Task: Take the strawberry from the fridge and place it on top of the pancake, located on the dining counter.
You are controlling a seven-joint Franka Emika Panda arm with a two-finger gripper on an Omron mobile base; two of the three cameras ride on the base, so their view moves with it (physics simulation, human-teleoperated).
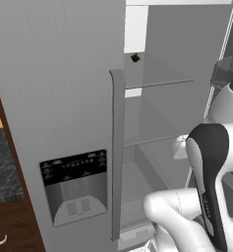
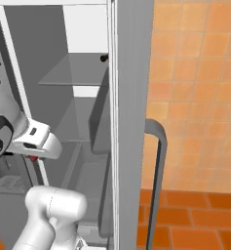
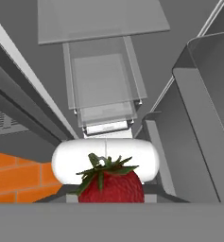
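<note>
From the left base camera, the light-grey fridge [image 1: 59, 98] stands with its right door swung open, showing pale glass shelves inside; a small blackish item [image 1: 135, 58] sits on the top shelf, and the robot's white arm is in front of the lower part of the compartment. A dark-topped wall counter [image 1: 2, 167] with wood drawers sits at the left edge. From the right base camera, the end effector [image 2: 33, 157] hangs by the fridge's open edge with a speck of red, the strawberry [image 2: 33, 158], just beneath it; orange wall tiles [image 2: 195, 88] and orange floor lie to the right. From the hand camera, the strawberry [image 3: 111, 185], green leaves up, sits right at the end effector, apparently gripped between its fingers. Judged from this, the pick looks done; carrying it to the dining table and setting it on the pancake remains.
</note>
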